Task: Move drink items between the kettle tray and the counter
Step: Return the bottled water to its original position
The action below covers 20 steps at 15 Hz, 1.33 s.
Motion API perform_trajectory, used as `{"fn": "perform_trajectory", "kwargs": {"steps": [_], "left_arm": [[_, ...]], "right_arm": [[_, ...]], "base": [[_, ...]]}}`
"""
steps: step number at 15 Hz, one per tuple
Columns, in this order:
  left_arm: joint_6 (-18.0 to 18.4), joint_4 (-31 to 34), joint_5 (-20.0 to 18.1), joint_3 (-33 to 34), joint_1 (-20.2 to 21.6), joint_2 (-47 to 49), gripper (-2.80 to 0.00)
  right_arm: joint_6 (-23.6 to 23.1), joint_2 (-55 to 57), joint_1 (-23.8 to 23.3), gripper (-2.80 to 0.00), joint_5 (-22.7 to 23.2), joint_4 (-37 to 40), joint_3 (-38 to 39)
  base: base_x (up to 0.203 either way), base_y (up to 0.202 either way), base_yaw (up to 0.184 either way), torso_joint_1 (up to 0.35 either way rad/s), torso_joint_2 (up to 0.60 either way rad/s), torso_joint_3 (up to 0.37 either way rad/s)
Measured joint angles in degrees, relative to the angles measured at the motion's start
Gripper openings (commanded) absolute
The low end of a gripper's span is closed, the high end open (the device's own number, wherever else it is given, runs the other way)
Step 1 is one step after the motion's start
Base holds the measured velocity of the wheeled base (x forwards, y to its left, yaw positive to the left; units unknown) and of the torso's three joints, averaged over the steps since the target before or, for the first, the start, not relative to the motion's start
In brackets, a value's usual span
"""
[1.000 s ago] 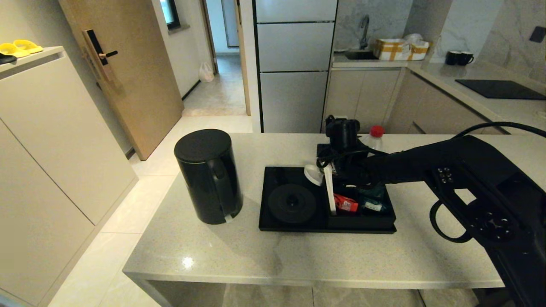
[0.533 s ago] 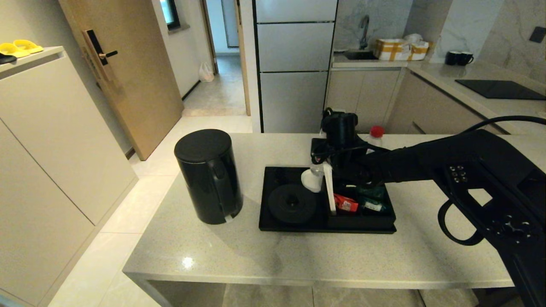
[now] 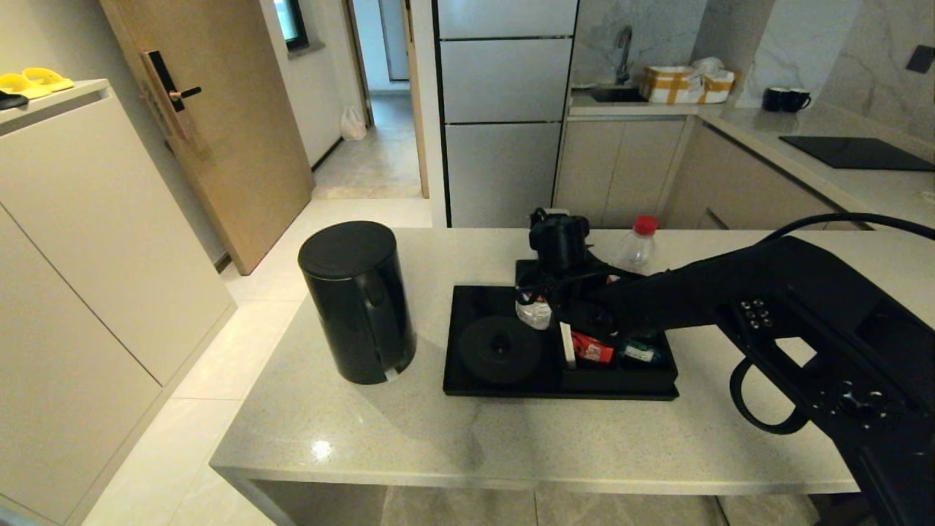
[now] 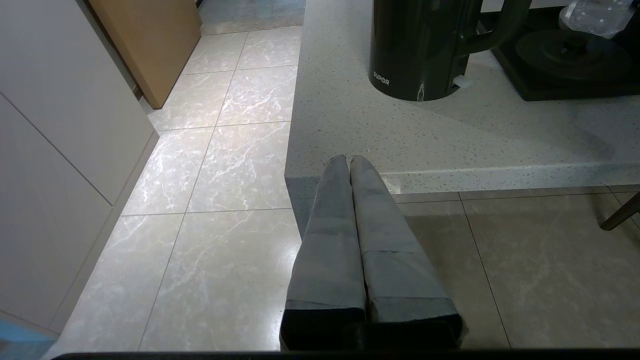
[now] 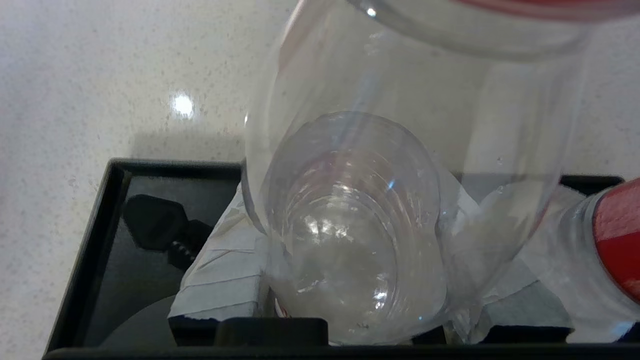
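Clear water bottle [image 3: 532,310] sits clamped in the right tool [image 3: 538,298] above the kettle tray [image 3: 467,383].

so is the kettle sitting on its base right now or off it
Off it. The kettle stands upright on the counter, beside the tray and to its left; the round base is bare.

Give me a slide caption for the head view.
Right gripper holds a water bottle above the kettle tray; kettle on counter.

right end effector [image 3: 537,303] shifted left, bottle [image 3: 534,313] upright
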Motion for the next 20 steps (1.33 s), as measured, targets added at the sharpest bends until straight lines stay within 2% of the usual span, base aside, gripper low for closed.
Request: {"fn": "perform_trajectory", "kwargs": {"steps": [7, 20], "left_arm": [[0.05, 0.00, -0.07, 0.00, 0.00, 0.00, -2.80], [0.02, 0.00, -0.02, 0.00, 0.00, 0.00, -2.80]], "right_arm": [[-0.62, 2.28, 0.17, -2.80, -0.17, -0.73, -0.87], [-2.79, 3.90, -3.90, -2.80, -0.07, -0.83, -3.46]], "base": [[0.000, 0.000, 0.000, 0.000, 0.00, 0.000], [0.000, 0.000, 0.000, 0.000, 0.00, 0.000]]}}
